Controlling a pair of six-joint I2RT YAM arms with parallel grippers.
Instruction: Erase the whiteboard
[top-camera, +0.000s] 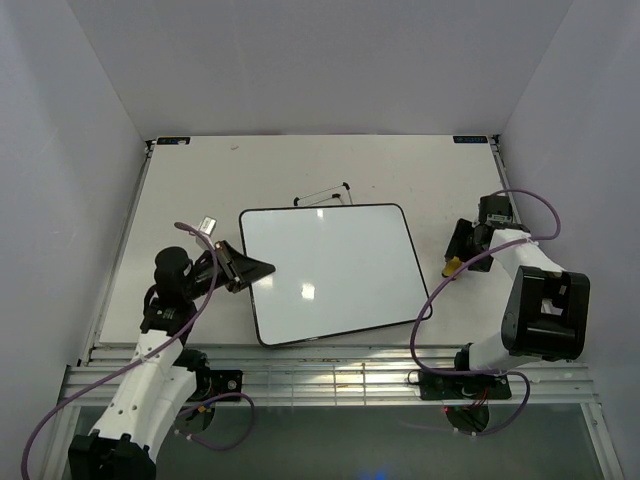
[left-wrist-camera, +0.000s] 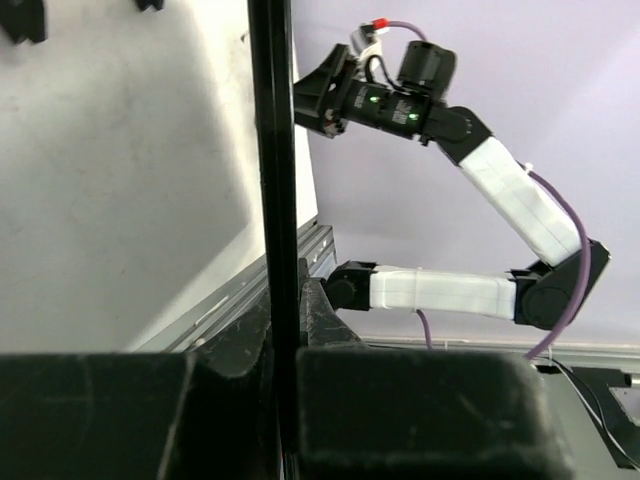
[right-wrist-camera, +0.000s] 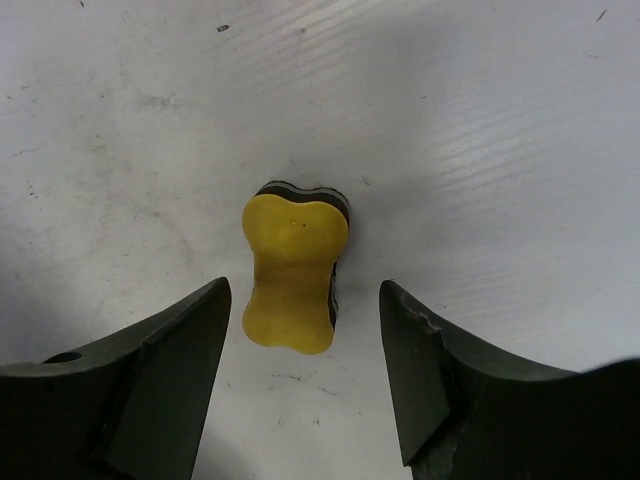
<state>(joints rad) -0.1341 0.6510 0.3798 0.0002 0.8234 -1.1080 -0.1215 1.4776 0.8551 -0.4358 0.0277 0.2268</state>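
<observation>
The whiteboard (top-camera: 330, 270) is held up over the middle of the table, glossy white and blank, with a thin black rim. My left gripper (top-camera: 256, 270) is shut on its left edge; in the left wrist view the black rim (left-wrist-camera: 275, 200) runs straight down between the fingers of that gripper (left-wrist-camera: 285, 400). My right gripper (top-camera: 456, 258) stands open to the right of the board, over a small yellow eraser (top-camera: 453, 266). In the right wrist view the eraser (right-wrist-camera: 293, 270) rests on the table just ahead of the spread fingers, untouched by my right gripper (right-wrist-camera: 303, 290).
A thin wire easel stand (top-camera: 322, 193) lies on the table just behind the board. Grey walls close in the table on the left, back and right. A metal rail (top-camera: 330, 360) runs along the near edge, by the arm bases.
</observation>
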